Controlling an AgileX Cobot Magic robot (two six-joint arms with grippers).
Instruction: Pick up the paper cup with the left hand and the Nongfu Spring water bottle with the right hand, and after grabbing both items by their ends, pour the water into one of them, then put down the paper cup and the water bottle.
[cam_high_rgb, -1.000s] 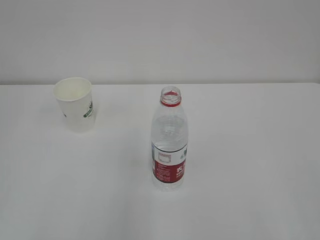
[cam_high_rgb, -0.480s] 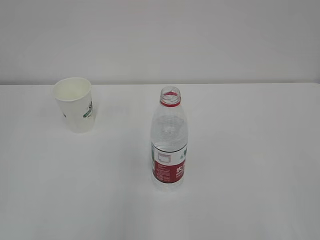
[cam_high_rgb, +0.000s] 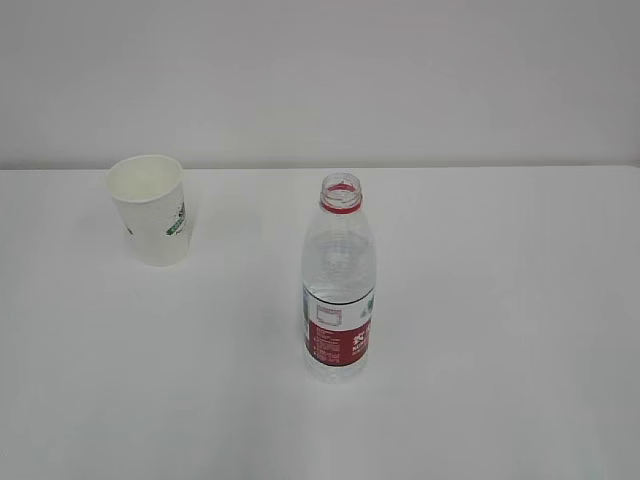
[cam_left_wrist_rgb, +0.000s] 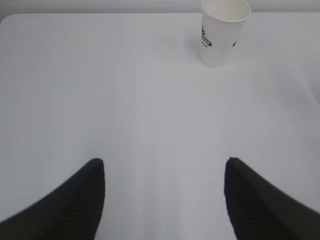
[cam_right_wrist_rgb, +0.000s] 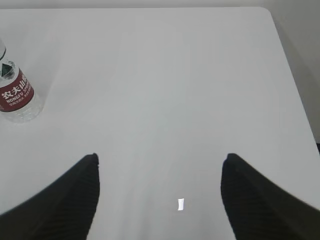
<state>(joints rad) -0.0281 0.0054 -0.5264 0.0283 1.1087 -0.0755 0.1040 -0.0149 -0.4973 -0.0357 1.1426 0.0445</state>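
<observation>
A white paper cup (cam_high_rgb: 150, 208) and an uncapped Nongfu Spring water bottle (cam_high_rgb: 338, 285) stand upright and well apart on a white table (cam_high_rgb: 500, 300), neither touched by the robot.

Seen from the left wrist camera, the left hand (cam_left_wrist_rgb: 164, 200) hovers over bare tabletop with its two black fingers (cam_left_wrist_rgb: 75, 205) spread wide and nothing between them. The paper cup (cam_left_wrist_rgb: 222, 31) stands far ahead of that gripper and off to the right of its centre line, near the table's far edge, its green logo print showing on the side and its cream inside open to the camera.

From the right wrist camera, the right hand (cam_right_wrist_rgb: 160, 197) also hangs over the table with its fingers (cam_right_wrist_rgb: 260, 200) held wide apart and empty. The water bottle (cam_right_wrist_rgb: 16, 95) stands ahead of it and far to its left, cut off by the edge of the view so that only the lower body and the red label with white characters are visible. A small bright mark (cam_right_wrist_rgb: 181, 204) lies on the table between the right gripper's fingers.

Neither gripper appears in the exterior view.
</observation>
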